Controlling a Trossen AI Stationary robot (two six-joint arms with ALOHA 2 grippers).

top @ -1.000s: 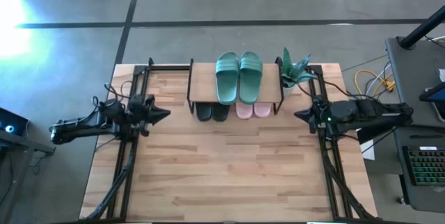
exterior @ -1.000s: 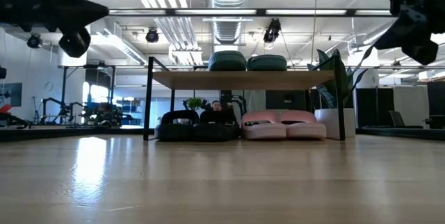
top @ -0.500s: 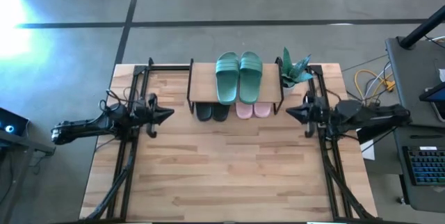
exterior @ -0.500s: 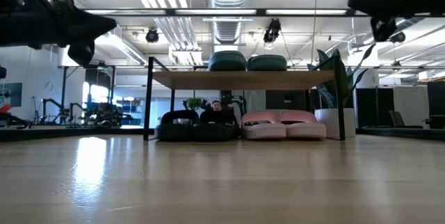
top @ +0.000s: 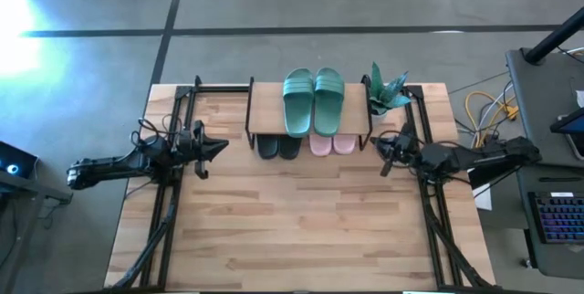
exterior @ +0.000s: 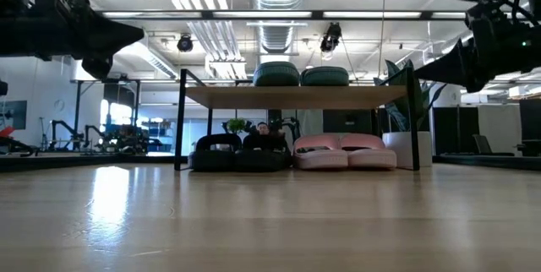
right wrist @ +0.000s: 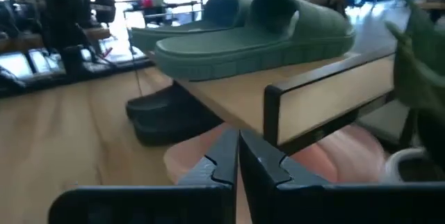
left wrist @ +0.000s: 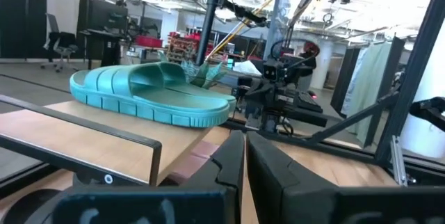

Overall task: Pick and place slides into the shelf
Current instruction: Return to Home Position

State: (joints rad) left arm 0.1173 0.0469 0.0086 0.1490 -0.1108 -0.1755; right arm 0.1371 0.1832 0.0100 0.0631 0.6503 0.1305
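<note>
The low shelf (top: 310,122) stands at the table's far edge. Two teal-green slides (top: 313,99) lie side by side on its board. Under the board, on the table, sit the black pair (top: 277,146) and the pale pink pair (top: 332,144); the low view shows the black pair (exterior: 235,152) and pink pair (exterior: 345,151) too. My left gripper (top: 224,147) hovers shut left of the shelf, pointing at it. My right gripper (top: 376,148) hovers shut right of the shelf, level with the shelf board in the right wrist view (right wrist: 238,156).
A potted green plant (top: 385,91) stands at the shelf's right end, just beyond my right gripper. Black frame rails (top: 169,203) run along both table sides. The wide near half of the wooden table (top: 301,230) lies bare in front of the shelf.
My right gripper has moved toward the table's left, closing on the shelf's right end, and has dropped lower. My left gripper has shifted slightly toward the shelf. The slides and shelf have stayed put.
</note>
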